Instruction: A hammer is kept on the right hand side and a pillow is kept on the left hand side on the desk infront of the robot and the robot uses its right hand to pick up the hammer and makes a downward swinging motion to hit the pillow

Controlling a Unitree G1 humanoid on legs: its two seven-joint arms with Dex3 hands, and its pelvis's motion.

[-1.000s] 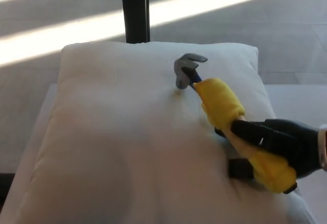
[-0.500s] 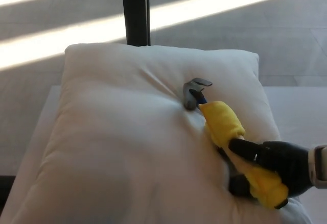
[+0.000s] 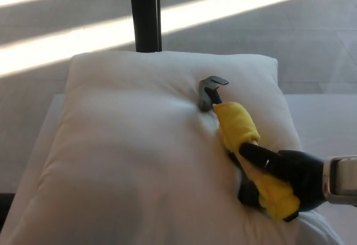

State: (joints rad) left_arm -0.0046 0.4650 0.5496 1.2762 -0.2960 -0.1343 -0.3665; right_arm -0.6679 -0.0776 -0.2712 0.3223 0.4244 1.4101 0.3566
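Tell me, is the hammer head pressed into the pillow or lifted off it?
Pressed in: the hammer head sits in a dent in the pillow.

Sunlit grey floor behind a white desk

A grey floor (image 3: 268,44) fills the upper part of the frame, crossed by slanting bands of bright sunlight (image 3: 67,47) from the left edge to the upper right. A dark upright post (image 3: 145,13) stands at top centre. The pale white desk (image 3: 321,119) shows at the right and left edges.
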